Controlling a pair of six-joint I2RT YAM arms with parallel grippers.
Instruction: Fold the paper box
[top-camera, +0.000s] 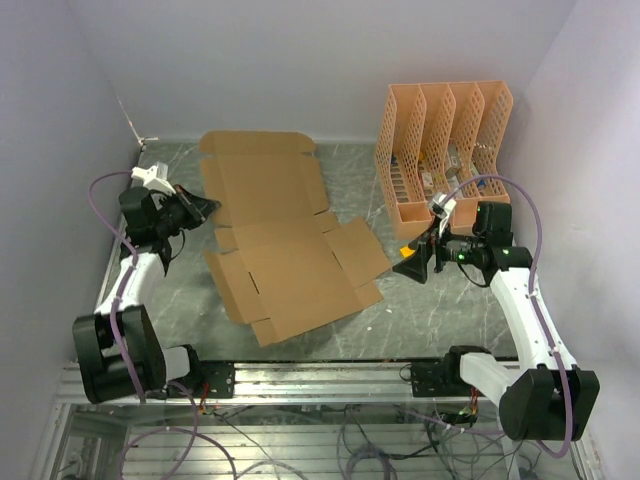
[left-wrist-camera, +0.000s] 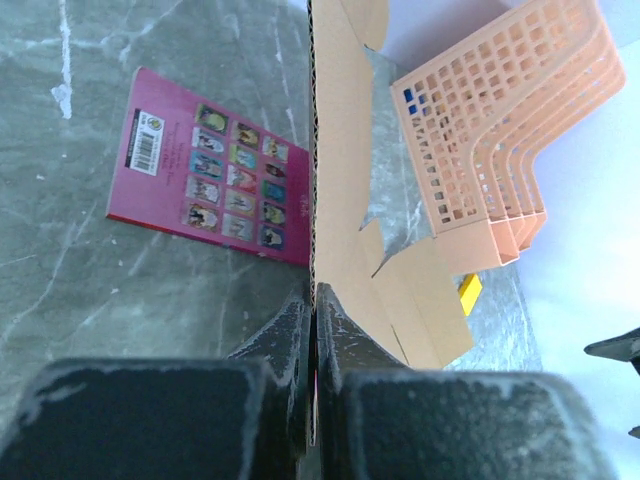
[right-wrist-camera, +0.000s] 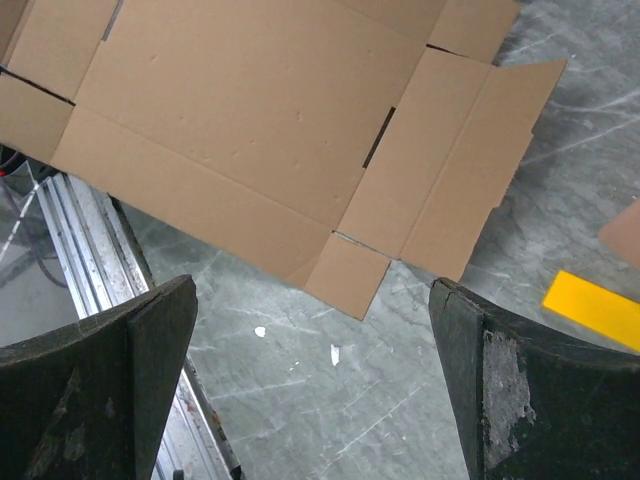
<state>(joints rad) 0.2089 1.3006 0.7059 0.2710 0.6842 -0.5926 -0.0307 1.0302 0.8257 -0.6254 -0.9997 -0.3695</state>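
At the near edge an aluminium rail (top-camera: 320, 378) carries both arm bases. Past it, the paper box (top-camera: 285, 250) lies in the middle of the desk (top-camera: 400, 325) as an open sheet, mostly flat and not yet formed.

The left fingers (left-wrist-camera: 285, 345) are closed tight on its edge at 9 o'clock, and the cardboard runs straight out from between them. The right fingers (right-wrist-camera: 150, 350) are wide apart and hold nothing. They hover above the desk at 4 o'clock of the sheet, just beside the right flap.

I judge that the step is to raise the left side along its crease. For this, the pinch should turn about the crease line rather than pull. The right fingers should come down on the base panel, because the marbled grey desk looks smooth and the sheet may slide.

A pink card (left-wrist-camera: 210, 170) lies on the desk by the raised edge and could catch it. A small yellow piece (right-wrist-camera: 592, 308) lies at 3 o'clock. Farther, at 1 o'clock, an orange file organizer (top-camera: 440, 140) stands against pale lilac walls (top-camera: 300, 60).
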